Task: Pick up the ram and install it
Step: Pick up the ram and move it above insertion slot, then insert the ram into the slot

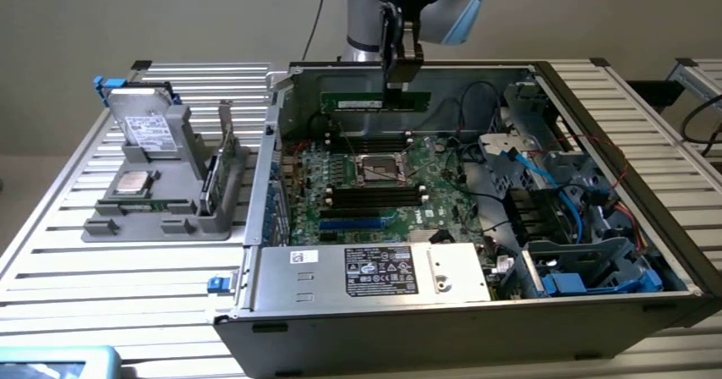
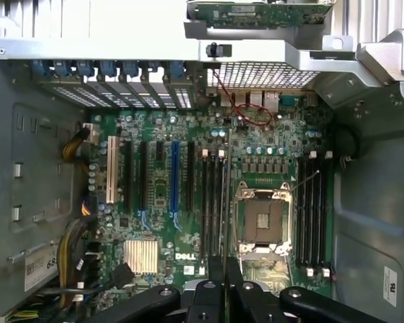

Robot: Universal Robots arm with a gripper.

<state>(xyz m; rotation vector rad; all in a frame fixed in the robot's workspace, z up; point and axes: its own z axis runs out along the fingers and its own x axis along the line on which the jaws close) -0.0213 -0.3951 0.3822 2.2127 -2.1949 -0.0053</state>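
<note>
The ram (image 1: 358, 101), a narrow green stick with a white label, hangs level over the back of the open computer case, above the motherboard (image 1: 434, 184). My gripper (image 1: 400, 91) comes straight down from above and is shut on the ram near its end toward the exterior view's right. In the wrist view the ram (image 2: 226, 215) shows edge-on as a thin dark line running out from between the black fingers (image 2: 209, 296). It lies over the bank of black memory slots (image 2: 212, 202) beside the processor socket (image 2: 262, 222). A second bank of slots (image 2: 313, 202) sits on the socket's other side.
The case walls (image 1: 276, 142) ring the motherboard, with drive cages and blue cables (image 1: 564, 218) at the exterior view's right. A grey fixture (image 1: 158, 201) outside the case holds a silver drive (image 1: 149, 129), a processor chip (image 1: 135, 182) and another green board (image 1: 232, 159).
</note>
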